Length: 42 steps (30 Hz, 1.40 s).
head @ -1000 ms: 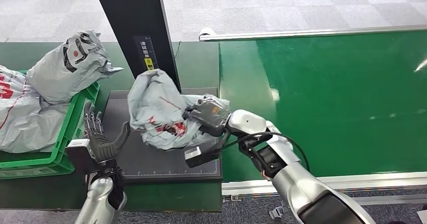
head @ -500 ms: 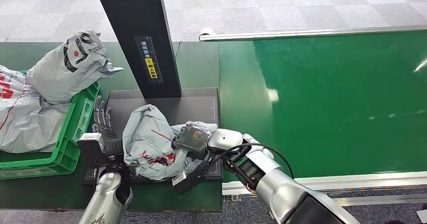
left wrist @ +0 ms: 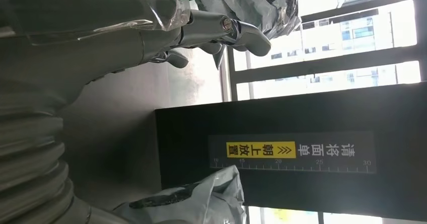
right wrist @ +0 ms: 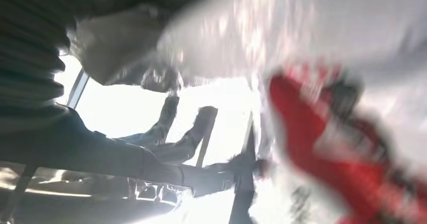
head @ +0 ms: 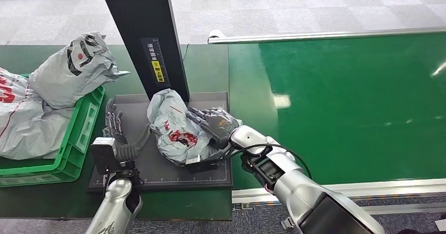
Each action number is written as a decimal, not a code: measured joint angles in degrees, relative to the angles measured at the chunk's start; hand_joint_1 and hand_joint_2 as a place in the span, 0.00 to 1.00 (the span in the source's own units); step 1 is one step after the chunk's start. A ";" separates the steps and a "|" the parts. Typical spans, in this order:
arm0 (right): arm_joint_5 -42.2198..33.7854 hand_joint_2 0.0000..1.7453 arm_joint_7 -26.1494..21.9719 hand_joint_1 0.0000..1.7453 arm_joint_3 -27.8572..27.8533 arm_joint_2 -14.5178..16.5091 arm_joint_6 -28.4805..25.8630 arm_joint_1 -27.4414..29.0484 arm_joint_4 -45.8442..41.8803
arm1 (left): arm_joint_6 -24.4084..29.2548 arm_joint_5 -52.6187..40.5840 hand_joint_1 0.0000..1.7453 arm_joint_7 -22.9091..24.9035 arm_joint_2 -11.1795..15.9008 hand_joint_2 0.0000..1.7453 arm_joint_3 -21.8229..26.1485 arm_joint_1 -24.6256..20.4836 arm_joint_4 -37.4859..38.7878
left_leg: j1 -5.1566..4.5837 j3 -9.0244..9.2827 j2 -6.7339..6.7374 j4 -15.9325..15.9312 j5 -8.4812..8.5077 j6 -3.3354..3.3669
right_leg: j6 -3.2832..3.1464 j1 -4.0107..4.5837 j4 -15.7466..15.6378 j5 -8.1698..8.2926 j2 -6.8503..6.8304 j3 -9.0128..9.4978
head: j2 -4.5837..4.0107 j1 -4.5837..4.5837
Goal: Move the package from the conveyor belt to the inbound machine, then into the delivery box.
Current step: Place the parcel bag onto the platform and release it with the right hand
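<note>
The package (head: 176, 129), a crumpled grey mailer bag with red print, lies on the dark weighing plate (head: 158, 172) of the inbound machine, at the foot of its black post (head: 152, 39). My right hand (head: 214, 123) grips the bag's right side, fingers laid over its top. The right wrist view is blurred and shows the bag (right wrist: 352, 58) close to the dark fingers (right wrist: 191, 128). My left hand (head: 117, 136) stands at the plate's left edge with fingers spread upward, its thumb reaching toward the bag's left side. The left wrist view shows that hand (left wrist: 100, 32) empty, with the bag (left wrist: 201, 204) beside it.
A green crate (head: 73, 139) to the left of the plate holds other grey mailer bags (head: 68, 68), piled above its rim. The green conveyor belt (head: 342, 102) runs to the right of the plate. The post carries a yellow label and a ruler scale (left wrist: 302, 153).
My right hand lowered the package from the air onto the plate, then shifted it back toward the post. My left hand moved up along the plate's left edge, its thumb now reaching toward the bag.
</note>
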 joint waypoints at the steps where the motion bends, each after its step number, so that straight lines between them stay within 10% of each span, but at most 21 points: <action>1: -1.38 1.00 -1.39 0.00 -1.06 -0.13 -0.15 0.02 -0.06 | -0.02 -0.07 0.00 -0.01 -0.04 1.00 -0.01 -0.03 0.04 | 0.00 -0.03 0.00 0.00 0.00 0.00 | 0.00 0.01 0.00 0.00 0.00 -0.04 | 0.00 0.00; 12: -23.36 1.00 -20.00 0.00 -15.69 -1.54 6.67 1.55 -7.95 | 0.71 0.11 0.00 -0.11 -0.33 1.00 -0.18 -2.26 2.18 | 0.01 -0.23 0.00 0.00 0.00 0.00 | 0.00 0.01 0.01 0.00 0.00 -0.22 | 0.00 0.00; 22: -43.27 1.00 -20.23 0.00 -23.40 -5.76 24.95 13.57 -29.53 | 3.45 -4.37 0.00 -0.11 0.14 1.00 -0.17 -0.91 1.20 | 0.01 -0.34 -0.01 0.00 -0.03 -0.03 | 0.00 0.01 0.00 -0.02 0.00 -0.31 | 0.00 -0.01; 32: -46.21 1.00 -19.38 0.00 -28.97 -9.75 34.33 22.78 -37.80 | 4.79 -24.10 0.00 6.86 1.90 1.00 -2.85 1.88 -0.74 | 0.00 -0.35 -0.01 0.00 -0.03 -0.03 | 0.00 0.00 -0.01 -0.02 0.00 -0.31 | 0.00 -0.01; 36: -46.15 1.00 -19.82 0.00 -30.78 -10.57 36.17 24.17 -37.99 | 2.40 -40.11 0.98 14.56 3.41 1.00 -7.02 1.89 0.56 | 0.00 -0.35 -0.01 0.00 -0.03 -0.03 | 0.00 -0.01 -0.01 -0.02 0.00 -0.31 | 0.00 -0.01; 42: -45.24 1.00 -20.02 0.00 -32.62 -11.10 36.75 24.71 -37.95 | -0.43 -44.07 1.00 14.95 4.23 1.00 -9.96 1.90 2.73 | 0.00 -0.35 0.00 0.00 -0.03 -0.03 | 0.00 0.00 -0.01 -0.02 0.00 -0.31 | 0.00 0.00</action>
